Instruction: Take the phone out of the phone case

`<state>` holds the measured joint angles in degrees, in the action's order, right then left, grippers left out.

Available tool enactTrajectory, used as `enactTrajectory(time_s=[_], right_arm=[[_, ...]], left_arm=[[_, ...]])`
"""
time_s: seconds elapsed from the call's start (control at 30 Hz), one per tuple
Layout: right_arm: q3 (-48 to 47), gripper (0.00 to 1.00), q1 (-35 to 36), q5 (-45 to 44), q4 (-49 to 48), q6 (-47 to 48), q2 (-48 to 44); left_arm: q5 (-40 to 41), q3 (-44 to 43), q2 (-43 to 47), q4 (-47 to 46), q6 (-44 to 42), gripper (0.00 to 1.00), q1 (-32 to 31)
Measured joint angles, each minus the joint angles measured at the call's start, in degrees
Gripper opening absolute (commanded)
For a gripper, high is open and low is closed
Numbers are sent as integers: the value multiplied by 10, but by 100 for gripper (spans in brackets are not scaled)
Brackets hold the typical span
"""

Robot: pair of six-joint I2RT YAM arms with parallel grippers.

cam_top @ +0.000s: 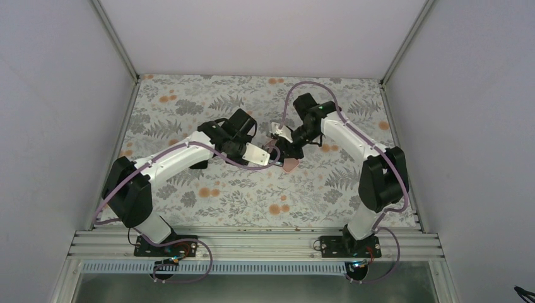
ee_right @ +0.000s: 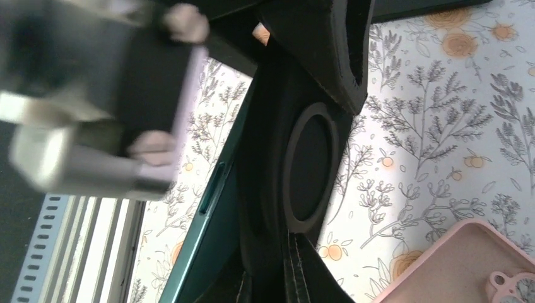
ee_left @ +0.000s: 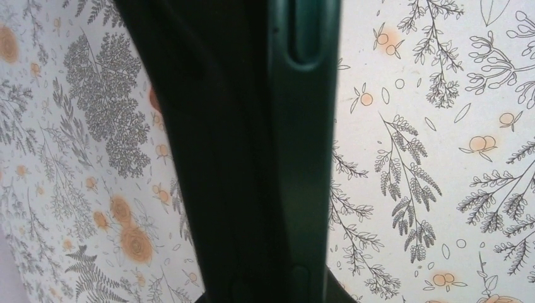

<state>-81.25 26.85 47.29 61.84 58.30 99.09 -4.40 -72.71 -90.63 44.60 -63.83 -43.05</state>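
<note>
Both claws are clamped. My left claw (cam_top: 269, 156) anchors the phone (ee_left: 304, 158) off the bench (cam_top: 189, 208) so my right claw (cam_top: 284, 149), pinching the case (ee_right: 309, 164), can peel it.

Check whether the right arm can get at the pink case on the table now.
Probably not yet. The pink case lies uncovered nearby, but the right gripper has its jaws shut on the black phone case, so it would have to let go first.
</note>
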Motion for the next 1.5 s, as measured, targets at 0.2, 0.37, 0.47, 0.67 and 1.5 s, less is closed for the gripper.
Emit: enactTrajectory(time_s=[0.2, 0.37, 0.47, 0.67, 1.5], right_arm=[[-1, 4, 0, -17, -53, -40, 16], [-6, 4, -19, -4, -78, -68, 20], [-7, 4, -33, -13, -93, -86, 21], [-7, 4, -49, -44, -101, -117, 30], [-115, 4, -78, 11, -183, -281, 54]], left_arm=[[-62, -24, 2, -52, -12, 77, -14], [-98, -56, 28, -62, -9, 85, -10], [-113, -86, 42, -51, -6, 85, 0], [-122, -120, 84, -98, 7, 83, 12], [-286, -30, 27, -246, 4, 61, 101]])
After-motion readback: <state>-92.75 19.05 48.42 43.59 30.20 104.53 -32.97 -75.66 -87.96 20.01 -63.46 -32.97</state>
